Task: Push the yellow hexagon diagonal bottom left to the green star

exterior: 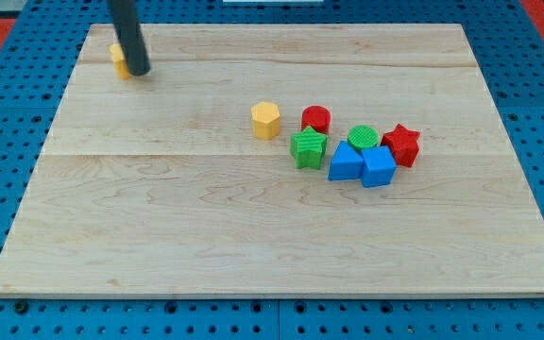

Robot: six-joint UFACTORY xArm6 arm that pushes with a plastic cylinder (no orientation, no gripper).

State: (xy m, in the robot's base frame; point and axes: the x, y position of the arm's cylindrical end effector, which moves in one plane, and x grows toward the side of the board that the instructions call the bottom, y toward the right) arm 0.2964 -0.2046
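The yellow hexagon [265, 121] lies near the board's middle, a little up and to the left of the green star [307, 148], with a small gap between them. My tip [139, 71] is at the view's top left, far left of both blocks. It stands right beside a second yellow block [118, 59], which the rod partly hides, so its shape cannot be made out.
To the right of the green star lies a tight cluster: a red cylinder [316, 119], a green cylinder [363, 138], a red star [402, 144], a blue triangular block [345, 162] and a blue cube [379, 166]. The wooden board [159, 236] rests on blue pegboard.
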